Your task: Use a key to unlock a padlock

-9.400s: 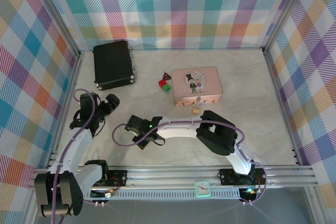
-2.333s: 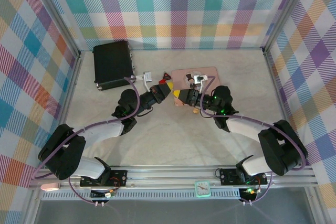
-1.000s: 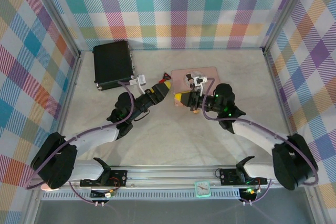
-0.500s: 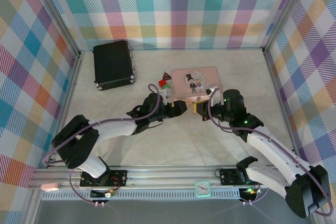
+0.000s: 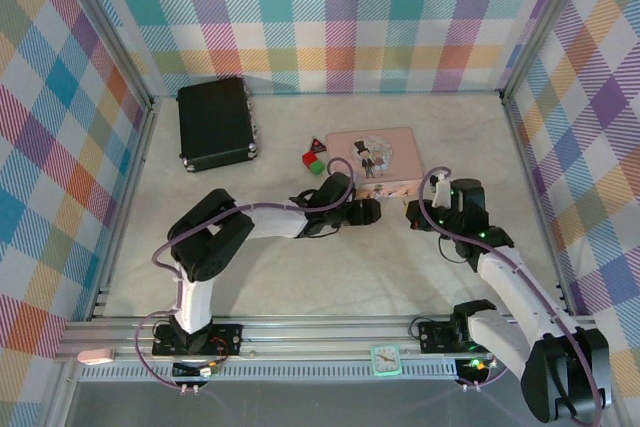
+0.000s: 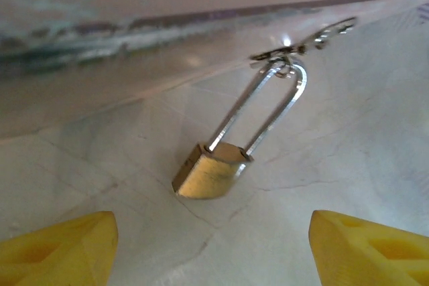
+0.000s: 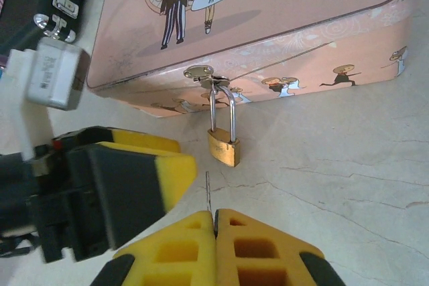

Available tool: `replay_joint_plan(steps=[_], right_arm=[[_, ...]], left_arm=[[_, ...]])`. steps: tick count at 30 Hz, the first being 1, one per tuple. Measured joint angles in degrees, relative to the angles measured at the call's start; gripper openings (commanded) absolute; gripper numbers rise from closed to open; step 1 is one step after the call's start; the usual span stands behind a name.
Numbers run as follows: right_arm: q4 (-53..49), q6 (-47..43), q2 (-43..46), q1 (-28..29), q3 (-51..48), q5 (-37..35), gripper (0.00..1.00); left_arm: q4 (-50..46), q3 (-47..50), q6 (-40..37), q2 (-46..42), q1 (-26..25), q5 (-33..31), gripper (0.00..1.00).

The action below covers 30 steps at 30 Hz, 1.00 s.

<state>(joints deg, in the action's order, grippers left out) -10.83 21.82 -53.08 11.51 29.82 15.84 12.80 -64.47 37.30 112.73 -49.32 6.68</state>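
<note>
The brass padlock lies on the table, its silver shackle through the hasp of the pink box. My left gripper is open, with one yellow fingertip on each side just short of the padlock body. In the top view the left gripper sits at the box's front edge. My right gripper is shut on the key, a thin dark sliver pointing up towards the padlock with a small gap between them. The right gripper is just right of the left one.
A black case lies at the back left. Red and green small blocks and a red triangular piece sit left of the pink box. The left gripper's fingers crowd in close to the left of the key.
The left gripper came down towards the table at the front of the box, and the right one rose. The left gripper slid right to the padlock. The right gripper drew back to the right, still holding the key.
</note>
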Motion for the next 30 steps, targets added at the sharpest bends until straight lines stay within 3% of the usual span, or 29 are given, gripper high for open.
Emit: replay_joint_plan(steps=[8, 15, 21, 25, 28, 30], right_arm=[[1.57, 1.6, 0.0, -0.76, -0.02, 1.81, 0.0], [1.79, 2.78, -0.11, -1.46, -0.07, 2.58, 0.0], [1.97, 3.52, -0.11, -2.21, -0.26, 2.71, 0.0], [2.43, 4.48, -0.11, -2.36, -0.98, 2.89, 0.0], [2.58, 4.98, -0.81, -2.58, -1.33, 3.56, 0.0], [2.78, 5.29, -1.97, -2.84, -1.38, 4.55, 0.0]], left_arm=[[-3.06, -9.01, -4.31, 6.97, 0.0, -0.42, 0.64], [-3.5, -12.66, -5.7, 10.29, -0.04, -1.11, 0.43], [-1.64, -12.63, -5.11, 11.04, -0.04, -1.68, 0.31], [1.44, -11.32, -3.8, 11.04, -0.07, -1.49, 0.21], [3.63, -10.6, -2.23, 11.04, -0.11, -0.94, 0.07], [4.39, -10.32, -0.81, 11.02, -0.11, -0.59, 0.05]])
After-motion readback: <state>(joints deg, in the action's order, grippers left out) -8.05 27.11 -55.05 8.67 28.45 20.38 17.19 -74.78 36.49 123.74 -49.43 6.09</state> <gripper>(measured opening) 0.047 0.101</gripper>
